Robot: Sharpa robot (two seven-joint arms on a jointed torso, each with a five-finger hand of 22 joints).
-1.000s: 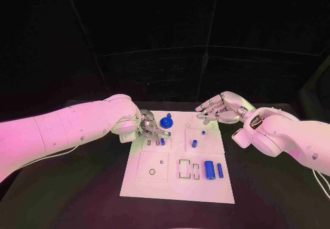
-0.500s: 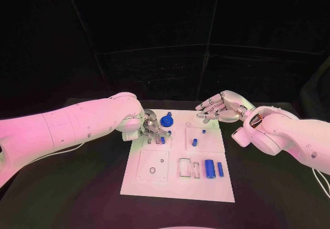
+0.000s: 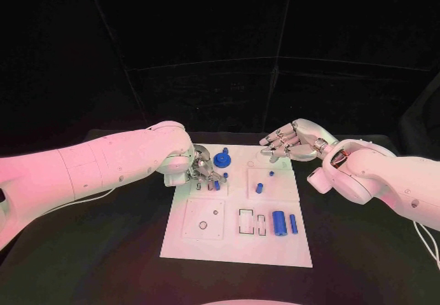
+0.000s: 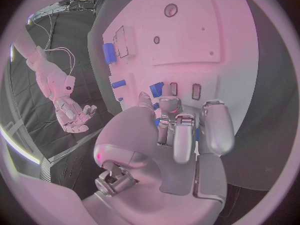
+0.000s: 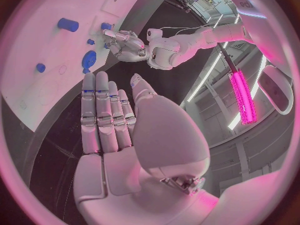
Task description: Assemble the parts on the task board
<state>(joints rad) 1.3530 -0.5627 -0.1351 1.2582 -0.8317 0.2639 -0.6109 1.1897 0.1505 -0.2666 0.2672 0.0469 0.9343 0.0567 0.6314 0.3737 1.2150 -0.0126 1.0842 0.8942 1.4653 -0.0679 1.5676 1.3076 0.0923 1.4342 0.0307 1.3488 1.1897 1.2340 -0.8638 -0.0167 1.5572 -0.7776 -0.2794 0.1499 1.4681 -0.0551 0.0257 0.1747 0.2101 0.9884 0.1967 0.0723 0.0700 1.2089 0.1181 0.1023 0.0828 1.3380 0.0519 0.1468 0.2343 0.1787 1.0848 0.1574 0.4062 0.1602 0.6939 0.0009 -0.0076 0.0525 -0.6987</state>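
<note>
The white task board (image 3: 240, 244) lies mid-table. My left hand (image 3: 203, 170) hovers over its far-left corner, fingers (image 4: 187, 130) curled down at two small slots beside a short blue piece (image 3: 216, 185). Blue glints between those fingers, but I cannot tell whether anything is held. A round blue part (image 3: 223, 162) stands just beyond the hand. My right hand (image 3: 292, 143) hangs at the board's far-right corner, fingers (image 5: 100, 105) straight and close together, holding nothing. Two small blue pegs (image 3: 259, 188) sit mid-board. A thick blue cylinder (image 3: 278, 223) and a thin one (image 3: 294, 223) lie nearer me.
Two empty rectangular frames (image 3: 246, 221) lie left of the thick cylinder. A square plate with two holes (image 3: 203, 221) fills the board's near-left part. Black table (image 3: 110, 254) surrounds the board. My white forearms flank the board's far half on both sides.
My left hand has edged slightly to the right over the slots. The right hand has barely moved.
</note>
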